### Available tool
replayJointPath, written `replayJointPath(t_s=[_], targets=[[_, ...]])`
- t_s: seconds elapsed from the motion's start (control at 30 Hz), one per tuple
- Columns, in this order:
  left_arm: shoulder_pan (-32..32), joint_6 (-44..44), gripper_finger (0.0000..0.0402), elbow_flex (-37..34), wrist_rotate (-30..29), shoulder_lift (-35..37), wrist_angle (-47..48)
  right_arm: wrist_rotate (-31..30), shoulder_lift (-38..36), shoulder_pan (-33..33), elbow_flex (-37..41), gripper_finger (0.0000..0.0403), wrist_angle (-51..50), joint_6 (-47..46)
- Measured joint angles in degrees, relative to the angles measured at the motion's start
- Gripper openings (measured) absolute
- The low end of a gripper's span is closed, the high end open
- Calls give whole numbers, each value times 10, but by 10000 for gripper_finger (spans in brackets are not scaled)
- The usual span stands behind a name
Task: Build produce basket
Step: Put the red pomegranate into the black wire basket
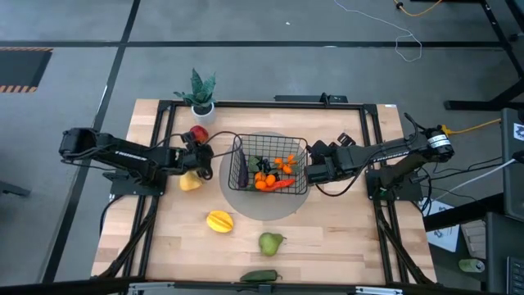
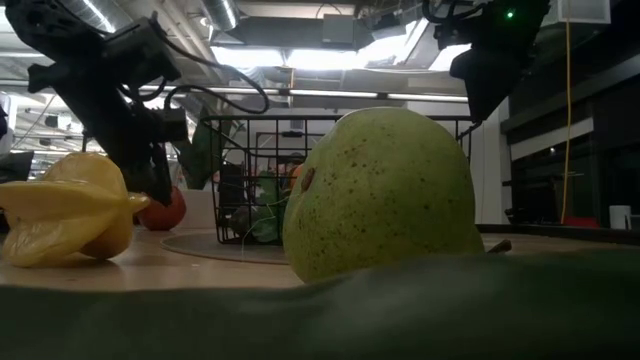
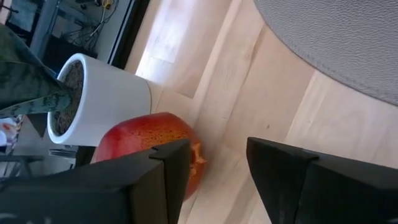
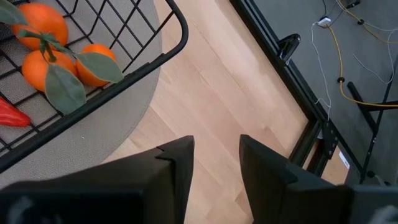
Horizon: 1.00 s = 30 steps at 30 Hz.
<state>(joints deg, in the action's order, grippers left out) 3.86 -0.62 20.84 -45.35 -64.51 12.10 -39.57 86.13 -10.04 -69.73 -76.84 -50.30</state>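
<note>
The black wire basket (image 1: pixel 270 164) stands on a grey round disc (image 1: pixel 246 201) at mid-table. It holds oranges (image 4: pixel 40 25), a red chili pepper (image 1: pixel 277 185), a purple eggplant (image 1: pixel 242 170) and dark grapes (image 1: pixel 263 164). A red pomegranate (image 3: pixel 146 140) lies on the table by the potted plant. My left gripper (image 3: pixel 217 168) is open just near of the pomegranate, which lies beyond one finger, not between the two. My right gripper (image 4: pixel 216 162) is open and empty beside the basket's right rim (image 4: pixel 155 62).
A white-potted plant (image 1: pixel 201 97) stands at the far left, close to the pomegranate. A yellow fruit (image 1: pixel 190 181), a yellow starfruit (image 1: pixel 219 221), a green pear (image 1: pixel 272 242) and a dark green vegetable (image 1: pixel 260 276) lie on the near half of the table.
</note>
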Motion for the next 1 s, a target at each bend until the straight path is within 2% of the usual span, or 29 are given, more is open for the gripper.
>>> replayJointPath(t_s=[0.3,0.57,1.0], targets=[[26,-2,154,0,-34,0,4,0,0,0,0,121,0,0],[45,-34,154,0,-6,-12,0,1,0,0,0,121,0,0],[45,-27,154,0,-6,-64,-13,2,0,0,0,121,3,0]])
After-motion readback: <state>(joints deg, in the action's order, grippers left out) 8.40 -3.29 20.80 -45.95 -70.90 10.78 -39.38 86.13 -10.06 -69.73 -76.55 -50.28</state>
